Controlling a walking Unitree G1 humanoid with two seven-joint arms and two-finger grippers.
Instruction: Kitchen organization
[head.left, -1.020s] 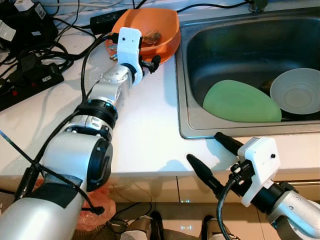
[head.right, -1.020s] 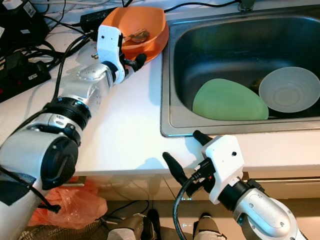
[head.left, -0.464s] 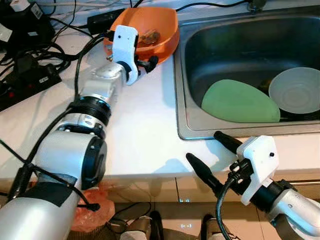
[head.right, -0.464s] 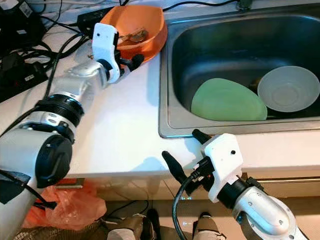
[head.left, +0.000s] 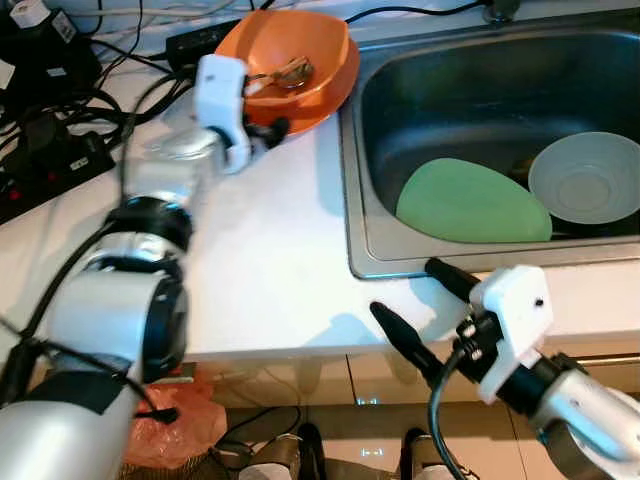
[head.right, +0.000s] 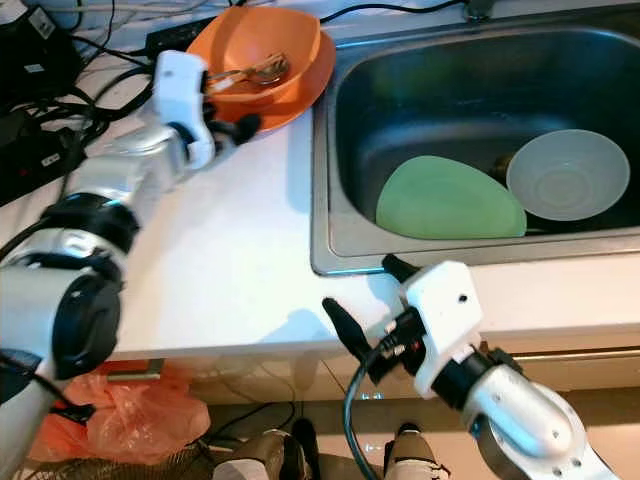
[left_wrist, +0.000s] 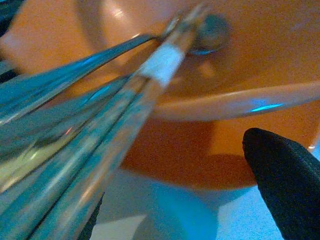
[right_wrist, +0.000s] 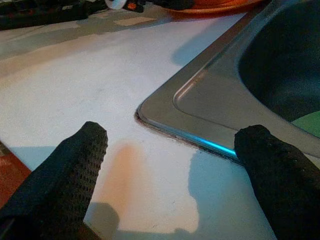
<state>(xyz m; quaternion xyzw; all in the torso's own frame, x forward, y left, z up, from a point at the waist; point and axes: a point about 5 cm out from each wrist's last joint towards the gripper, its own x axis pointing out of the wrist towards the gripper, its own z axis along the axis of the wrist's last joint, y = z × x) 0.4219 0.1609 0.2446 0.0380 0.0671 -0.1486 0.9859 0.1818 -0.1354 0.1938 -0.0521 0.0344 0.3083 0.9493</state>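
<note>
Compared with one second ago, the orange bowl (head.left: 290, 62) sits slightly higher and further left in the head views, a shift of the whole picture that indicates camera motion; the left gripper (head.left: 262, 115) has drawn back to the left, away from the bowl. The bowl stands on the white counter (head.left: 270, 260) at about 11 o'clock from the sink (head.left: 372, 262), just beside its left edge. Metal utensils (left_wrist: 100, 110) lie in the bowl, long axis running from the bowl centre toward the rim at about 8 o'clock, handles projecting over the rim toward the left gripper. In the left wrist view the handles pass between the black fingers (left_wrist: 285, 180), which stand apart and grip nothing. Judged step: withdrawing the open gripper from the utensils. The next move calls for backing clear of the handle bundle without tipping the bowl. The right gripper (head.left: 415, 310) hovers at the counter's front edge, at 6 o'clock from the sink corner, jaws spread wide and empty. Inside the sink lie a green plate (head.left: 472, 203) and a white bowl (head.left: 585, 178), touching or nearly so. Black cables (head.left: 60, 100) lie at 9 o'clock from the orange bowl.
</note>
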